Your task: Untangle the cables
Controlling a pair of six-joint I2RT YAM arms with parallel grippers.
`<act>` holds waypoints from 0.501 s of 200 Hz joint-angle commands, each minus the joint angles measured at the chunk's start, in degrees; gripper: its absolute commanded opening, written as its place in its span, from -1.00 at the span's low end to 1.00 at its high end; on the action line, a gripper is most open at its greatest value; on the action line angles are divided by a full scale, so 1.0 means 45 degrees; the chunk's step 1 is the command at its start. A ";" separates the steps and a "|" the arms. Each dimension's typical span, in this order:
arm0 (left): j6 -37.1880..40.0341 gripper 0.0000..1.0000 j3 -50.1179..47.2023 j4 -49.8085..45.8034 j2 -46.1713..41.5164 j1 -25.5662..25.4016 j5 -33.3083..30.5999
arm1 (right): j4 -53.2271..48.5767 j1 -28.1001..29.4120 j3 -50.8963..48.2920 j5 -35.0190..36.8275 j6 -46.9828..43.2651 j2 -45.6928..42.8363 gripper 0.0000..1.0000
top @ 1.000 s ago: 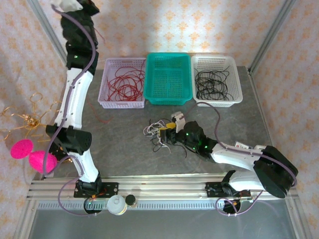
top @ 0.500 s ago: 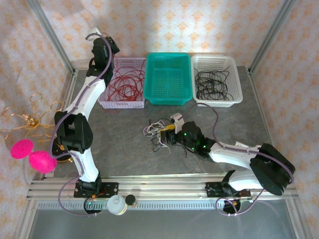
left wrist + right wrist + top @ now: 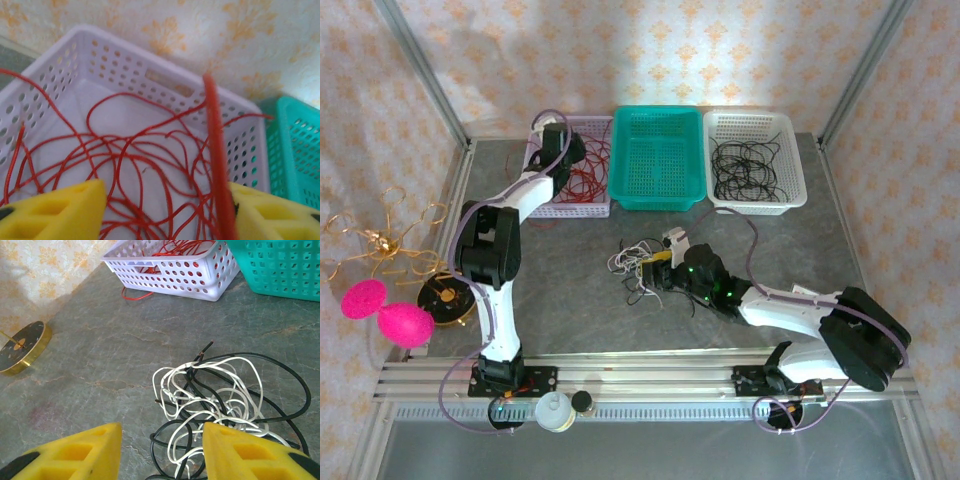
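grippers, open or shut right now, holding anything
Left gripper: jaws open over the red cables in the lilac basket.
Right gripper: jaws open above the white and black clump, holding nothing.

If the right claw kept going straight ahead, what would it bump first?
Most likely the tangle of white and black cables lying on the table just ahead of the right gripper.

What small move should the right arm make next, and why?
Probably lower the right gripper a little and close on one white strand of the cables. Its jaws stand open just above the white and black tangle on the table and hold nothing, so it likely needs a grip on a single strand before it can pull anything loose.
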 commanded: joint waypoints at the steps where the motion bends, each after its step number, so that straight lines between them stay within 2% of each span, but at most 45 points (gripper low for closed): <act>1: 0.0363 0.66 -0.0922 0.0446 -0.1325 -0.0086 -0.0025 | -0.0260 -0.0030 -0.0034 0.0342 0.0241 -0.0175 -0.07; 13: 0.0644 0.97 -0.1296 0.0413 -0.2080 -0.0099 -0.0198 | -0.0301 -0.0029 -0.0060 0.0377 0.0239 -0.0270 -0.07; 38: 0.1251 0.98 -0.1207 -0.0480 -0.2993 -0.0047 -0.0358 | -0.0308 -0.0019 -0.0125 0.0396 0.0241 -0.0334 -0.07; 43: 0.1461 0.92 -0.1144 -0.0650 -0.3137 -0.0047 -0.0341 | -0.0294 -0.0019 -0.0140 0.0407 0.0265 -0.0334 -0.07; 62: 0.2103 0.48 -0.1341 -0.0937 -0.3717 0.0198 -0.0371 | -0.0145 -0.0029 -0.0221 0.0370 0.0430 -0.0280 -0.08; 72: 0.2333 0.34 -0.1505 -0.1011 -0.3955 0.0430 -0.0183 | -0.0035 -0.0024 -0.0279 0.0323 0.0490 -0.0274 -0.08; 84: 0.2667 0.32 -0.1394 -0.1437 -0.4047 0.0669 0.0344 | 0.0034 -0.0030 -0.0339 0.0296 0.0522 -0.0261 -0.09; 100: 0.3350 0.40 -0.1128 -0.2231 -0.4094 0.0908 0.0258 | 0.0037 -0.0031 -0.0379 0.0341 0.0551 -0.0271 -0.09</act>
